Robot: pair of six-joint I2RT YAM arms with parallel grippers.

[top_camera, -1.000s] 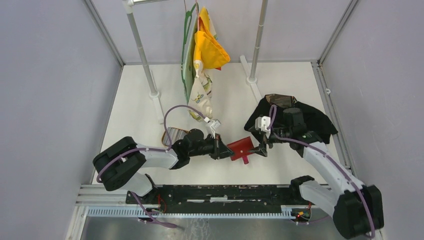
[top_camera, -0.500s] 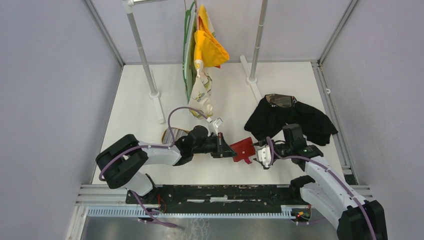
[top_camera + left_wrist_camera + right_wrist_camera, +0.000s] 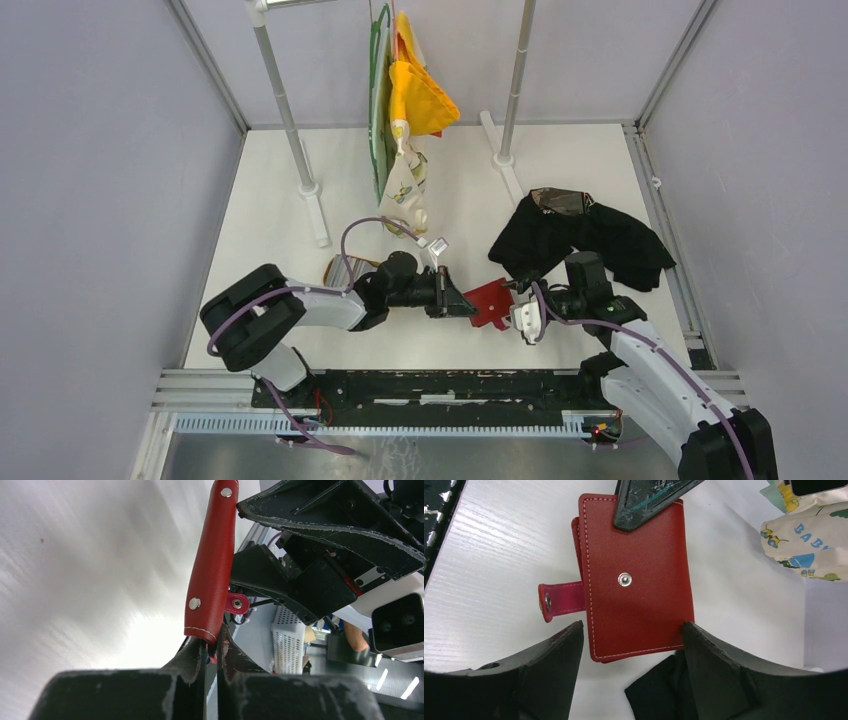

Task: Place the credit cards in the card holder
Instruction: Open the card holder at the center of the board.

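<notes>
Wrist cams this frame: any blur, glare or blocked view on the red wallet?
Left wrist view: white table smeared into bright streaks, small red leather-look folding wallet sharp. Right wrist view: stitching and snap stud crisp, no glare, own dark fingers fill the bottom corners. Top external view: even light, soft shadows.

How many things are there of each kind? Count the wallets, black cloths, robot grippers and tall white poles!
Red leather-look folding wallet: 1
Crumpled black cloth: 1
Black two-finger robot grippers: 2, the left gripper and the right gripper
Tall white upright poles: 2
Total: 6
</notes>
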